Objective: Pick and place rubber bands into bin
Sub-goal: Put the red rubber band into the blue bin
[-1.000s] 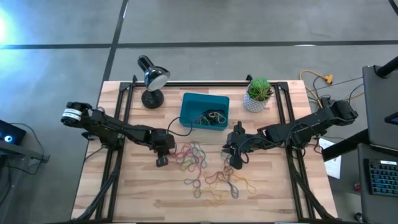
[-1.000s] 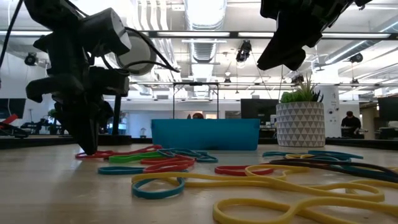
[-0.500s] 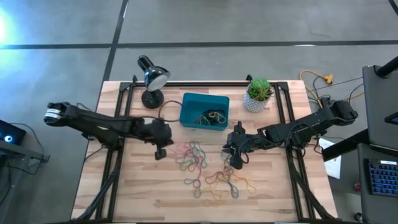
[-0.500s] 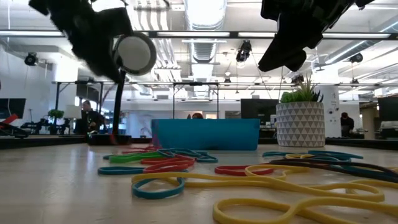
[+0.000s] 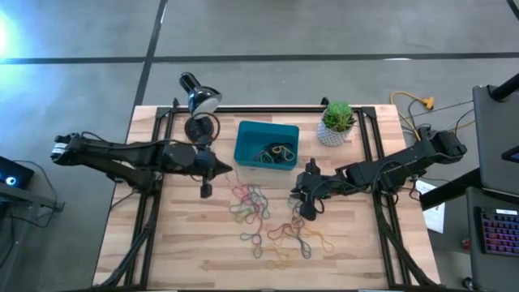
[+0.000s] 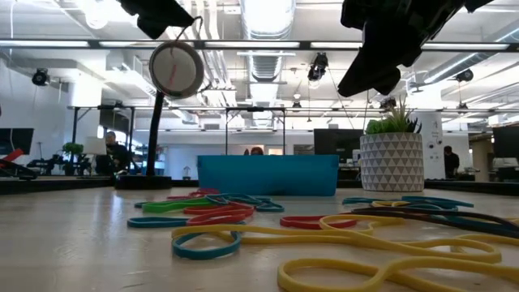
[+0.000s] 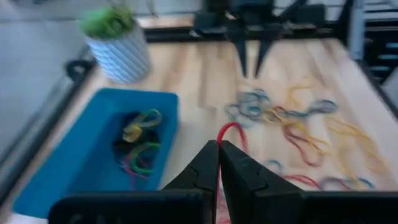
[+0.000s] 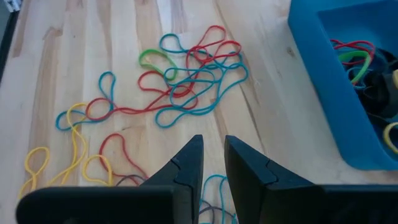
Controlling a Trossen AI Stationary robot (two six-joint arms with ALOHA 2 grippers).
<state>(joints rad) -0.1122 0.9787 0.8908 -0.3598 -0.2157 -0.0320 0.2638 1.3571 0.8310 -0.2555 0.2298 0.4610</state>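
Your table point(image 5: 162, 251) is a light wooden slab framed by black rails, with both arms reaching in from its sides. Toward the far edge sits the bin point(image 5: 247, 138), a teal tray already holding a few bands of yellow, green and red; a desk lamp point(image 5: 199, 104) stands just beside it on one side and a white plant pot point(image 5: 336, 130) near it on the other. The rubber bands point(image 5: 263, 221) lie in a loose, tangled scatter on the bare wood in front of the bin, between the two arms. Your left gripper point(image 5: 206, 191) is raised off the table near the bin's left front corner, its jaws pinched together on a red rubber band point(image 7: 229, 133) that loops up from between the tips. Your right gripper point(image 5: 307, 212) hangs at the right edge of the scatter, jaws a narrow gap apart with nothing between them.
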